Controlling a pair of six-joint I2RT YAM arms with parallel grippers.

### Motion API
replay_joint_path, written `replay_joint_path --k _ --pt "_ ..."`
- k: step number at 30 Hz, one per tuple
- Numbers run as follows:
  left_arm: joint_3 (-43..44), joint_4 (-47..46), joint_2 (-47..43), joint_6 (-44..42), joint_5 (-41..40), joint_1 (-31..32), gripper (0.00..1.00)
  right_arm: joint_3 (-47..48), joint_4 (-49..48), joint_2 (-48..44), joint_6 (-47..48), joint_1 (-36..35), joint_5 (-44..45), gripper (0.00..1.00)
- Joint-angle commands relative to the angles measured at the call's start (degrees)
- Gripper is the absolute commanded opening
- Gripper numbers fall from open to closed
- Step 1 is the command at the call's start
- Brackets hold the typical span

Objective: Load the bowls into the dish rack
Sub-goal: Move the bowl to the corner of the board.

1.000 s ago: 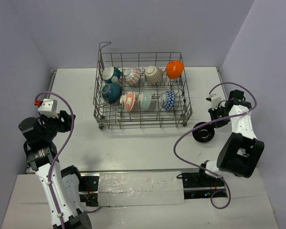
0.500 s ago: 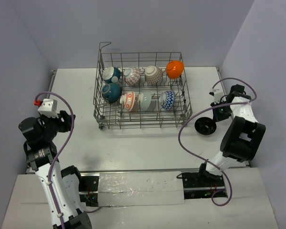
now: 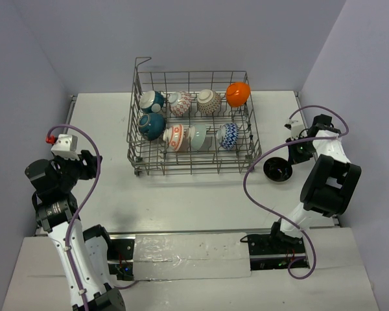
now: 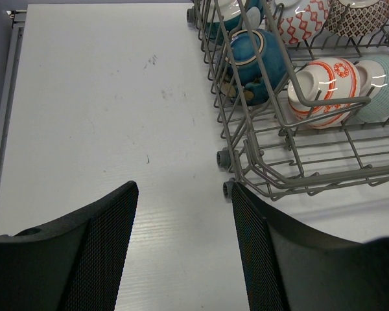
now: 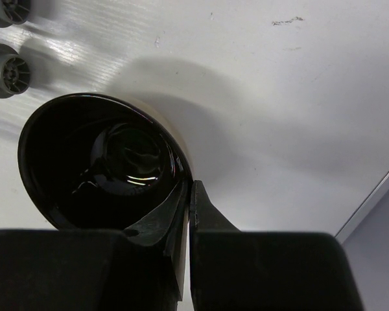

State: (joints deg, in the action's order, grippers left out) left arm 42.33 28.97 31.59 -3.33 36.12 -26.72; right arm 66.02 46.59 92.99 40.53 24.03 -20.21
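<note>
Rim grip confirmed: right gripper (image 5: 189,191) is closed tight on the wall of the black bowl (image 5: 104,162), one finger inside and one outside, evidently for lifting. Bowl is at right centre of the overhead view, beside the dish rack (image 3: 194,162), which holds eight other bowls (image 3: 174,137). Left gripper (image 4: 183,194) gapes empty, lower left.

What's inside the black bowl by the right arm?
The black bowl looks empty, only glossy reflections. One finger of the right end effector reaches inside the rim, covering that part.
</note>
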Motion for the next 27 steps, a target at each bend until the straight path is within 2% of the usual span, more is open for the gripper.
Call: replay_joint_path --k 1,4,7,15,21,24,27 --pt "-0.2 -0.9 -0.5 0.3 0.1 -0.4 0.65 0.5 -1.3 -3.0 0.2 0.1 -1.2 0.07" --pt "-0.2 -1.0 -0.6 0.3 0.0 -0.4 0.66 0.3 -0.7 -3.8 0.2 0.1 -1.7 0.07" --pt "-0.2 -0.9 -0.6 0.3 0.1 -0.4 0.66 0.3 0.4 -4.6 0.0 0.1 -2.4 0.25" --pt "-0.2 -0.8 -0.9 0.1 0.4 -0.4 0.66 -0.1 1.0 -6.1 0.4 0.1 -1.1 0.34" --pt "-0.3 -0.9 -1.0 0.2 0.2 -0.4 0.66 1.0 2.4 -9.7 -0.1 0.2 -4.1 0.32" --pt "-0.3 -0.9 -1.0 0.3 0.0 -0.4 0.66 2.4 7.6 -14.2 2.2 -0.3 -9.9 0.28" --pt "-0.3 -1.1 -1.1 0.3 0.0 -0.4 0.66 1.1 13.1 -18.9 7.0 -2.1 -10.8 0.28"
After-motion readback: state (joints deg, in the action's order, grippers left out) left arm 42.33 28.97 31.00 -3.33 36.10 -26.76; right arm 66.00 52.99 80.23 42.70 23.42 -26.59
